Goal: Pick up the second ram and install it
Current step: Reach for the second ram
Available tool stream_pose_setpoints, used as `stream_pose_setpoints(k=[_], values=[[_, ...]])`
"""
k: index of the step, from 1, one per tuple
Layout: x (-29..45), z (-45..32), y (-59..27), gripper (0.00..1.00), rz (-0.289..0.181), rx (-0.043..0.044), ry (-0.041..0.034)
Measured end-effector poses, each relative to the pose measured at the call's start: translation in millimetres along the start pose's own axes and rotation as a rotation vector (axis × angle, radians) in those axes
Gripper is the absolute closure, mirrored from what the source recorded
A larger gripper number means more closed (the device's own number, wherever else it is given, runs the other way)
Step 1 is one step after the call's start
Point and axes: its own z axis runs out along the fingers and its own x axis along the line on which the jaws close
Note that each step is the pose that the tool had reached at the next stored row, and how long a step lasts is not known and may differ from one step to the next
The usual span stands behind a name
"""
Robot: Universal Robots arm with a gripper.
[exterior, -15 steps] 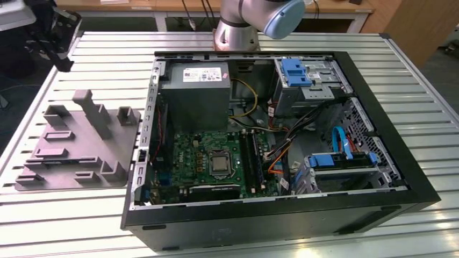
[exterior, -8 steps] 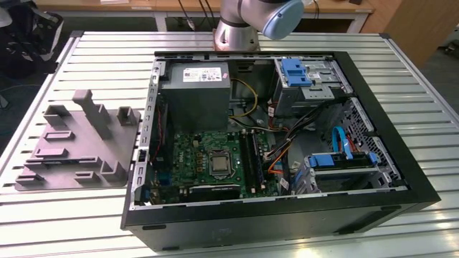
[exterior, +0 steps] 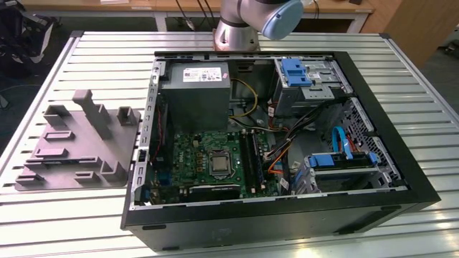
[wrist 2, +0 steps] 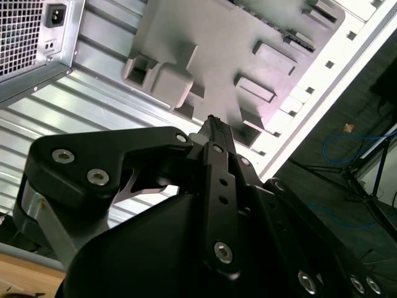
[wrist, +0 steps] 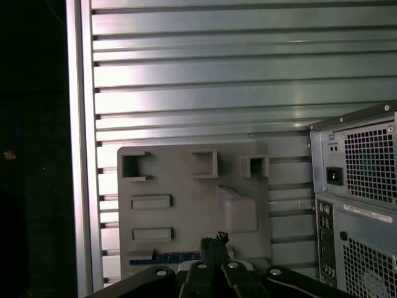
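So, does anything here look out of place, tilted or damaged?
Nothing stands out. The open computer case lies flat on the slatted table, the grey fixture tray sits flat beside it, and I see nothing spilled or broken.

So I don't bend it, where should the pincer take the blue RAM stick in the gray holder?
Pinch the RAM stick across its long flat faces, mid-length, coming from straight above: it seems to stand on edge in the gray holder.

Overview camera plus two wrist cameras.
Exterior view looks steeply down on the computer case [exterior: 272, 220] and grey fixture [exterior: 72, 145]; both wrist views face that fixture [wrist 2: 205, 37] [wrist: 186, 205] and the case's rear, closer.
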Motion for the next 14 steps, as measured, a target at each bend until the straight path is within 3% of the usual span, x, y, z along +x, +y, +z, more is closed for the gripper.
stream_pose_setpoints(k=[4, 14], values=[[3.5, 3.0, -0.7, 0.9, 0.0, -0.0001, -0.0001], [3.9, 5.6, -4.6, 0.9, 0.0, 0.0001, 0.0001]])
